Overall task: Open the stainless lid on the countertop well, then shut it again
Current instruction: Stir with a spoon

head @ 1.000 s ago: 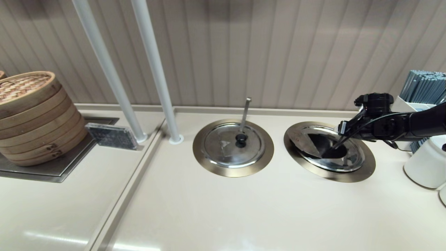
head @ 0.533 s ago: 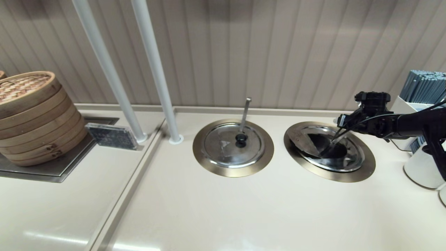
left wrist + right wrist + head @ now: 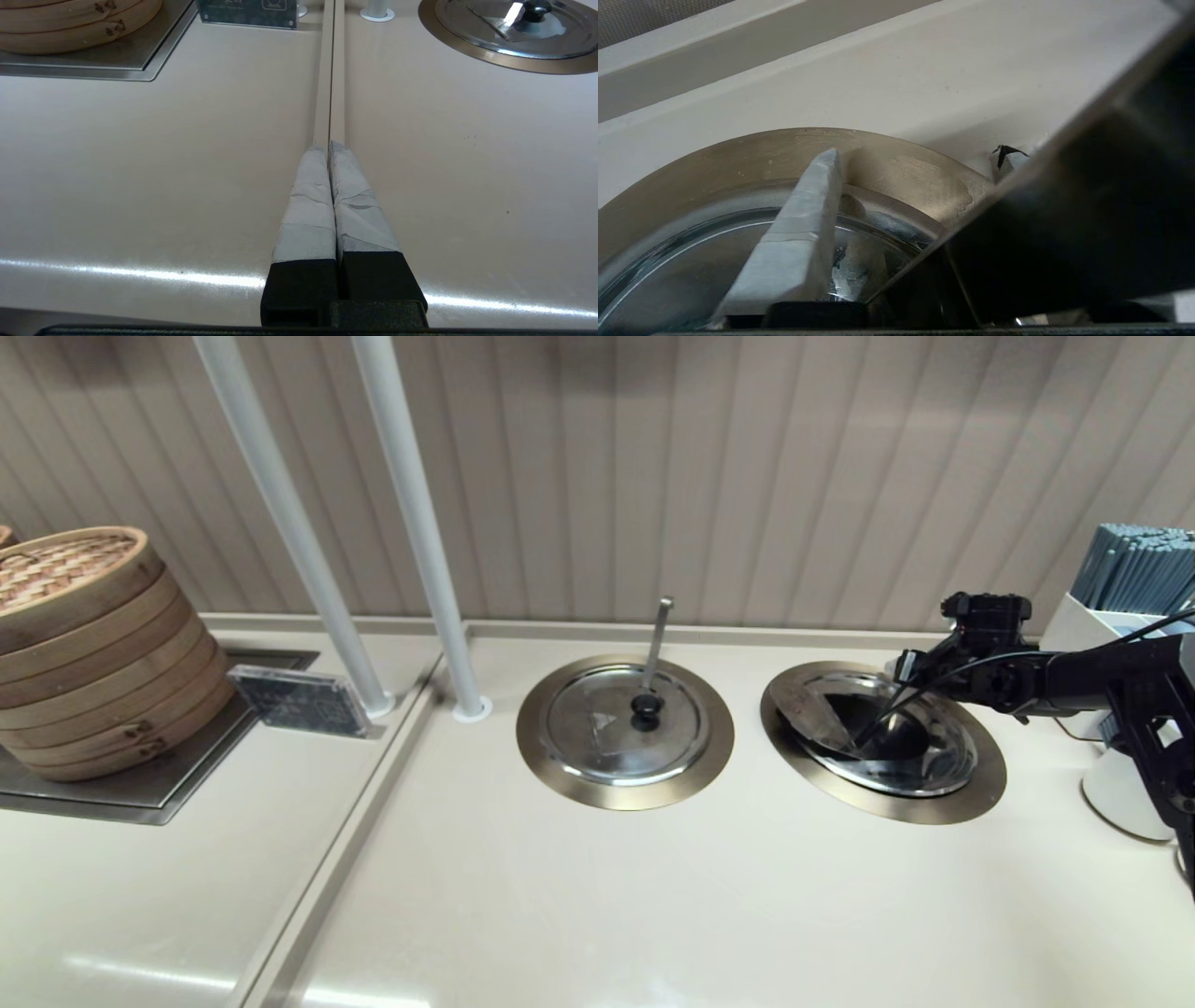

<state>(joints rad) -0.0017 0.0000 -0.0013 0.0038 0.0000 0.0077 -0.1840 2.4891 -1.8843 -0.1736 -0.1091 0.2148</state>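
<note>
- The stainless lid [image 3: 920,756] sits askew on the countertop well [image 3: 882,803], toward the right end of the countertop and nearer its back edge than its front. Dark triangular reflections cover its shiny face. Its knob cannot be made out.
- A broad ladle handle [image 3: 878,723] slants up out of the well across the lid, towards the back right.
- The right gripper [image 3: 904,670] hovers over the back-right part of the well's brass-coloured ring. Its arm reaches in from the countertop's right edge.
- In the right wrist view the taped fingers [image 3: 798,242] stand wide apart. One is over the lid's rim, and only the tip of the other shows past the dark slanted handle, which runs between them. They grip nothing.
- The left gripper [image 3: 330,145] hangs low over the countertop near its front edge, above the seam [image 3: 330,70] that runs towards the back. Its two taped fingers are pressed together with nothing between them.
- A second lid [image 3: 607,728] with a black knob [image 3: 645,706] and a thin upright ladle handle [image 3: 658,635] sits in its own brass ring near the middle of the countertop.
- Two white poles [image 3: 415,523] rise to the left of it.
- A stack of bamboo steamers [image 3: 89,644] stands at the far left on a steel tray [image 3: 140,793], with a small dark sign [image 3: 297,700] beside it.
- At the right edge are a white holder of blue-grey sticks [image 3: 1134,569] and a white pot [image 3: 1120,793].
</note>
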